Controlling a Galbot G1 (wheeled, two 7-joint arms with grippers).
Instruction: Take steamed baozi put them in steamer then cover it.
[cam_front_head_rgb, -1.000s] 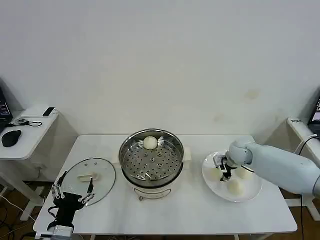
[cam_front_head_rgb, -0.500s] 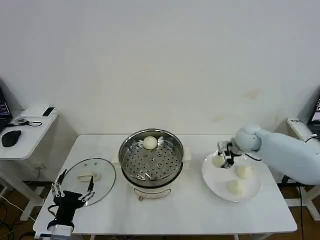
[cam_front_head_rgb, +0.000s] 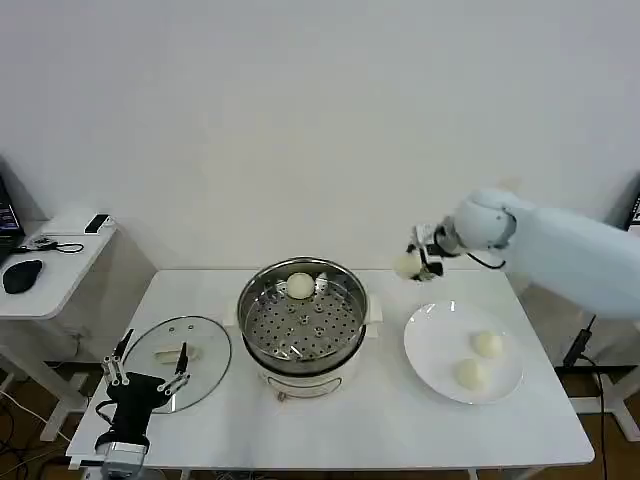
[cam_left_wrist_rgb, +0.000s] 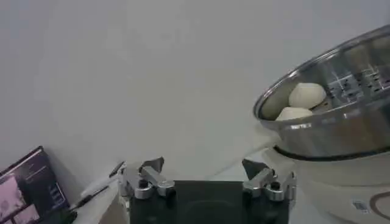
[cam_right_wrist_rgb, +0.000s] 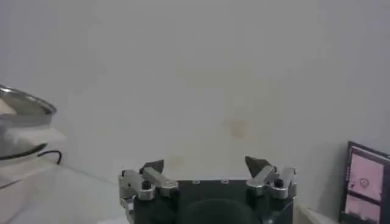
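A steamed baozi (cam_front_head_rgb: 406, 265) hangs in the right tool (cam_front_head_rgb: 415, 262), pinched between its closed-in fingers, raised above the table (cam_front_head_rgb: 390, 425) between the plate (cam_front_head_rgb: 440, 345) and the steamer (cam_front_head_rgb: 302, 312). The steamer's open tray lies to the robot's left of it and lower, one bun (cam_front_head_rgb: 300, 285) already at its back rim. The left tool (cam_front_head_rgb: 143, 382) waits wide open and empty beside the glass lid (cam_front_head_rgb: 185, 350)
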